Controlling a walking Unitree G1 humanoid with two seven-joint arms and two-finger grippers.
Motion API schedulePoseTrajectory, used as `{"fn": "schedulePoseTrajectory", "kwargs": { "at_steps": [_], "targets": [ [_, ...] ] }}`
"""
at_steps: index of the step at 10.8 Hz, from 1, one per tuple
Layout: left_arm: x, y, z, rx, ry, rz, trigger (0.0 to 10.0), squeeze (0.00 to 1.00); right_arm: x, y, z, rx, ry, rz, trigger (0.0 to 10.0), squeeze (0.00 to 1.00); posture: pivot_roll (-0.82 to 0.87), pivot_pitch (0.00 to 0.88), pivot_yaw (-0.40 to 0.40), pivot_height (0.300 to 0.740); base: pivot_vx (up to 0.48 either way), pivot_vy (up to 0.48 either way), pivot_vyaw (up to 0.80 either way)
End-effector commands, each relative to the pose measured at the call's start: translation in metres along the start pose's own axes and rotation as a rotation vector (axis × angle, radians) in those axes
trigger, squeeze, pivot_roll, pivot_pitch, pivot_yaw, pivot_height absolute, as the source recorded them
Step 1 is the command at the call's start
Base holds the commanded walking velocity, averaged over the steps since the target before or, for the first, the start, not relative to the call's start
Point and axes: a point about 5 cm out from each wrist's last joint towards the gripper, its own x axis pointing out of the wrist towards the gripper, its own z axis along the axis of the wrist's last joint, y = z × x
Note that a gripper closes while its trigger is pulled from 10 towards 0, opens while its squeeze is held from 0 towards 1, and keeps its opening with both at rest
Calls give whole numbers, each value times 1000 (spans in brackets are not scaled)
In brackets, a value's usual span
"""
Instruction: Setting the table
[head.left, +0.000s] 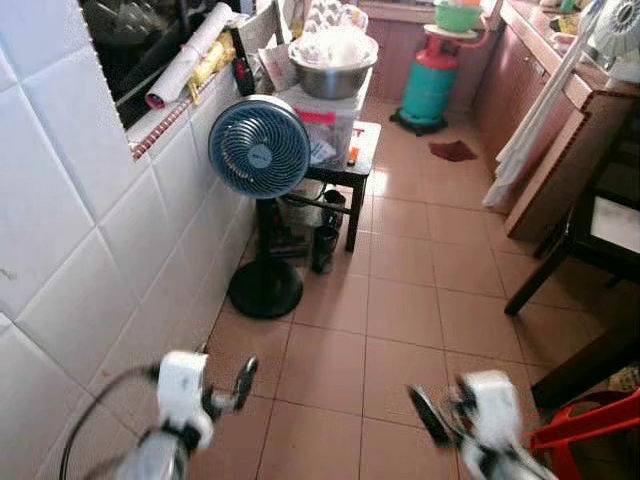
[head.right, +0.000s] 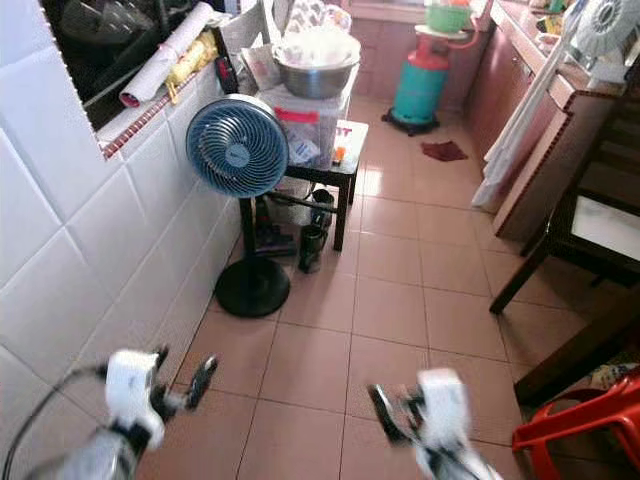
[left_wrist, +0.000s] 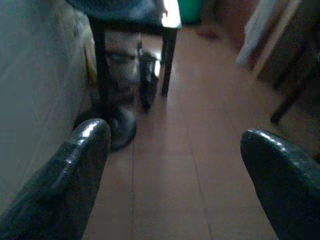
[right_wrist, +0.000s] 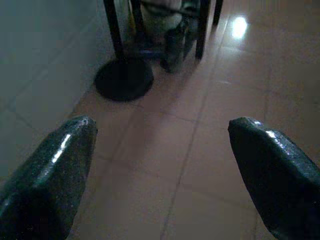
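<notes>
A terracotta tiled floor (head.left: 410, 290) fills the middle and lower part of the head views, running up to the top of the frame. A white tiled wall (head.left: 70, 250) takes the whole left side, with a dark opening at the upper left where a rolled paper (head.left: 190, 52) lies on the sill. A dark table (head.left: 590, 240) juts in at the right edge, one leg slanting down to the floor; brown cabinets (head.left: 520, 90) run along the upper right, with a white cloth (head.left: 525, 130) hanging down them.

Left of centre, against the wall, stands a blue fan (head.left: 259, 148) on a black round base (head.left: 265, 288). Just behind it, a small black stool (head.left: 350, 170) carries a clear box (head.left: 325, 125) with a steel bowl (head.left: 333, 72) on top. At the top centre is a green gas cylinder (head.left: 430, 88); a red rag (head.left: 452, 150) lies on the floor near it. A red chair (head.left: 590, 430) pokes in at the lower right corner.

No tableware to be set can be made out.

The left gripper (left_wrist: 175, 145) sits at the lower left, blurred, its fingers (left_wrist: 85, 150) spread wide with nothing between them. The right gripper (right_wrist: 162, 135), at the lower centre-right, is also spread and empty.
</notes>
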Motion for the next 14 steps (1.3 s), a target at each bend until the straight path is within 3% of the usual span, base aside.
{"fn": "schedulePoseTrajectory", "kwargs": {
  "at_steps": [1, 2, 3, 4, 5, 6, 7, 9, 10, 11, 14],
  "targets": [
    [3, 3, -6, 8, 68, 6, 10000, 0, 7, 2, 6, 16, 0, -12, 10000, 0, 158, 0, -79, 740, 0, 0, 0],
    [4, 7, -13, -89, 67, 86, 10000, 0, 9, 11, 14, -28, -12, 22, 10000, 0, 141, 0, -51, 740, 0, 0, 0],
    [6, 2, -14, -76, 62, 69, 10000, 0, 5, 11, 12, -24, -16, 13, 10000, 0, 137, 0, -19, 740, 0, 0, 0],
    [13, 6, -18, -50, 89, 52, 10000, 0, 4, 3, 3, 2, 8, -70, 10000, 0, 138, 0, -28, 740, 0, 0, 0],
    [18, 16, -15, -74, 86, 82, 10000, 0, 2, 1, 2, 16, 4, -108, 10000, 0, 138, 0, -33, 740, 0, 0, 0],
    [22, 23, -8, -74, 65, 101, 10000, 0, 4, 6, 6, 2, 1, -95, 10000, 0, 137, 0, -33, 740, 0, 0, 0],
    [27, 16, -5, -72, 43, 73, 10000, 0, 8, 7, 8, -55, 8, -64, 10000, 0, 151, 0, -37, 740, 0, 0, -575],
    [34, 5, 7, -68, -7, 42, 10000, 0, 11, 4, 11, -50, 3, -75, 10000, 0, 169, 0, -47, 740, 0, 0, -772],
    [36, 4, 22, -51, -83, 57, 10000, 0, 13, 5, 14, -43, -9, -69, 10000, 0, 177, 0, -52, 740, 0, 0, -769],
    [33, 4, 40, 4, -214, 78, 10000, 0, 13, 9, 19, -41, -34, -55, 10000, 0, 182, 0, -54, 740, 0, 0, 0],
    [13, 5, 48, 53, -262, 90, 10000, 0, 3, 16, 51, -43, -179, -71, 10000, 0, 180, 0, -47, 740, 0, 0, 0]
  ]
}}
